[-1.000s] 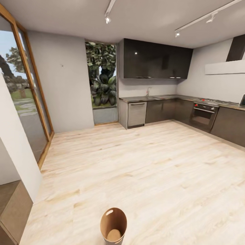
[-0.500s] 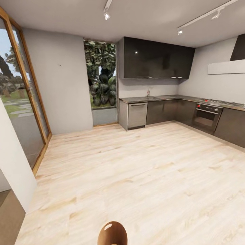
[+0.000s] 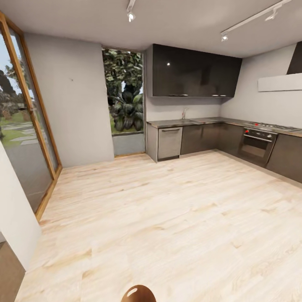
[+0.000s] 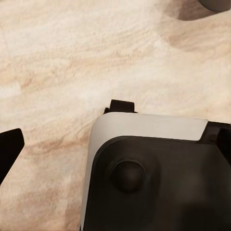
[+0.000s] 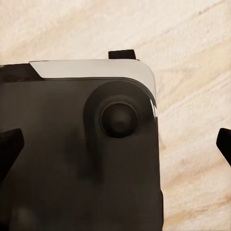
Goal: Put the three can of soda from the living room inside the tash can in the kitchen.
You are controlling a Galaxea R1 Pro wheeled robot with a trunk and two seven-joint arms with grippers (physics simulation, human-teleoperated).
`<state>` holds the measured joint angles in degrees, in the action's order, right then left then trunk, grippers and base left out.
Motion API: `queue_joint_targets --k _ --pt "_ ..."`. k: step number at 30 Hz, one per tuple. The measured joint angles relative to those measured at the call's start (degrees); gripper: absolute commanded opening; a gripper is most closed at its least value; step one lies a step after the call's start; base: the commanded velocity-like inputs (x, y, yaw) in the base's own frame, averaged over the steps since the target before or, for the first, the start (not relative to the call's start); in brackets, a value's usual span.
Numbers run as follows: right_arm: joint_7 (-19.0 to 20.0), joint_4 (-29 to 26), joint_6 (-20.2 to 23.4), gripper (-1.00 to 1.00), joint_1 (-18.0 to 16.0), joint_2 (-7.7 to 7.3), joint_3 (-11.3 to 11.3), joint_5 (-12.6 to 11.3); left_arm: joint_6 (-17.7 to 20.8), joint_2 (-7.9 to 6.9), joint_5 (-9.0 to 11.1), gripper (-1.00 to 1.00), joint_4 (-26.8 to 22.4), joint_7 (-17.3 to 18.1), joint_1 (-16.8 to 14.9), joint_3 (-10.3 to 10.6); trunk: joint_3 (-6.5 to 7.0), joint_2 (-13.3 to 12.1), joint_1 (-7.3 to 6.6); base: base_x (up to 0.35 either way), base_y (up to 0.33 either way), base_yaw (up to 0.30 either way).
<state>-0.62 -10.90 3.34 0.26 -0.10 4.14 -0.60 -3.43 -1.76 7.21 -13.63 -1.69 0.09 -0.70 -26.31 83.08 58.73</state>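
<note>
Left fingers (image 4: 9, 149): one dark tip at the frame edge, another at the far edge, spread well apart, nothing between them. Right fingers (image 5: 10, 147): dark tips at both frame edges, also wide apart, gripping nothing. Under both wrist cameras sits the robot base (image 5: 82, 144), black body with white rim and round knob, over the pale wood floor (image 3: 167, 209).

Head view: the tash can (image 3: 139, 294) is cut off at the bottom edge, centre, just the rounded top of its glossy brown-copper inside with a cut-out handle hole; standing on the floor close to the robot.

Kitchen ahead at far right: dark grey cabinets (image 3: 201, 137), tabletop with a faucet (image 3: 183, 113), glossy black upper cupboards (image 3: 193, 72), built-in oven (image 3: 255, 144) with red knobs, steel dishwasher (image 3: 170, 141). Tall window (image 3: 126, 96) with greenery, glass door (image 3: 25, 126) with a wood frame at left.
</note>
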Motion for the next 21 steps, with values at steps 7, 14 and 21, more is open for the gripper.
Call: queue_joint_targets --k 7,14,21 --pt "0.0 0.0 0.22 1.0 0.0 -0.07 -0.08 0.32 0.0 0.0 0.08 1.0 -0.01 -0.07 0.0 0.0 0.0 0.0 0.0 0.004 0.0 0.0" --pt "-0.03 0.0 0.08 1.0 0.0 -0.15 -0.09 0.07 0.0 0.0 0.08 1.0 0.0 -0.07 0.0 0.0 0.0 0.0 0.0 0.0 0.0 0.0" --pt "0.0 0.0 0.07 1.0 0.0 -0.15 -0.32 0.72 0.0 0.0 0.08 1.0 0.01 -0.07 0.0 0.0 0.0 0.0 0.0 0.0 0.0 0.0"
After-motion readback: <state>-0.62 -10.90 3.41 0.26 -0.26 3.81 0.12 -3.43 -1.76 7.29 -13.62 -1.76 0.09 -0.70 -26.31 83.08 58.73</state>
